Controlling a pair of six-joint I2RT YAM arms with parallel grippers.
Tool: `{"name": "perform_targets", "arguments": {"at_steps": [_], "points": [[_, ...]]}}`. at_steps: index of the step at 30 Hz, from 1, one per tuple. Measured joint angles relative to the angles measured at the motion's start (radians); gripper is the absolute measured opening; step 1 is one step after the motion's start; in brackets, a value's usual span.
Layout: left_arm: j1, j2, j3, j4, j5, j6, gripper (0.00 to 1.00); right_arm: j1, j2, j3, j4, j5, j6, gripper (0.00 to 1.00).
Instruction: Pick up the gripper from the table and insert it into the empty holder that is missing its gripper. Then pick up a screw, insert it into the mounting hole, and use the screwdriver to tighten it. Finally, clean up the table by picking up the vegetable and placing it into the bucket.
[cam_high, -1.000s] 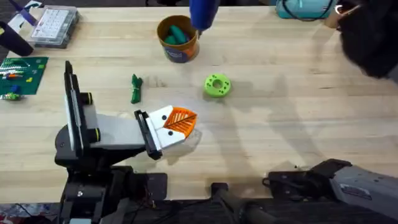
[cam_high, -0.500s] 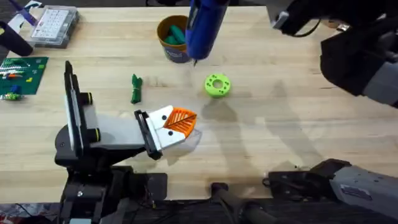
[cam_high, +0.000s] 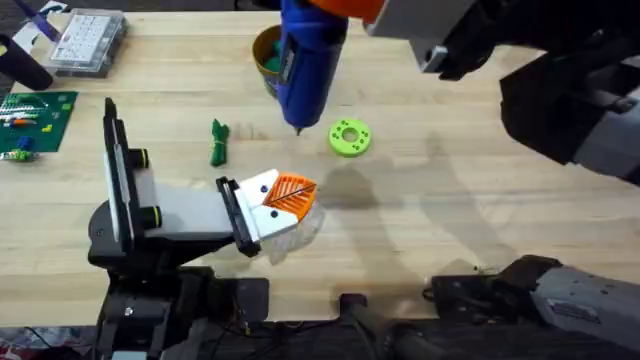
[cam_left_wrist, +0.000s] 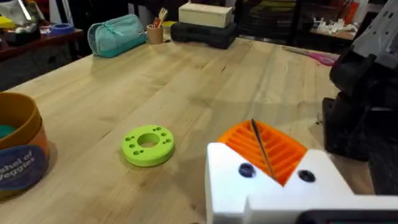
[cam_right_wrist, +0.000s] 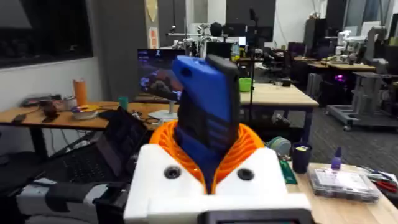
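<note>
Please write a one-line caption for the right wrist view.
Right gripper clamps the blue screwdriver between orange pads.

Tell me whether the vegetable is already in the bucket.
No, the vegetable lies on the table, apart from the bucket.

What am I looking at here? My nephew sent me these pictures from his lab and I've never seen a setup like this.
These are two robot arms at a wooden table, photographed at one moment by three cameras: one overhead, one on each arm's wrist. Each arm ends in a two-finger claw, white with orange pads. The right claw grips a blue powered screwdriver, held above the table with its thin tip pointing down. The left claw rests low near the table's middle; its fingers look closed with nothing between them. On the table lie a small dark green toy vegetable, a lime-green ring and a yellow tub, partly hidden behind the screwdriver in the overhead view.
</note>
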Motion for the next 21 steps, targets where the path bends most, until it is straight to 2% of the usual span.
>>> {"name": "perform_targets", "arguments": {"at_steps": [10,21], "points": [[0.0,0.0,0.0,0.0,0.0,0.0,0.018,0.067,0.031,0.009,0.001,-0.004,-0.001,0.027],[0.0,0.0,0.0,0.0,0.0,0.0,0.018,0.103,0.073,0.014,-0.001,-0.016,-0.03,0.027]]}}
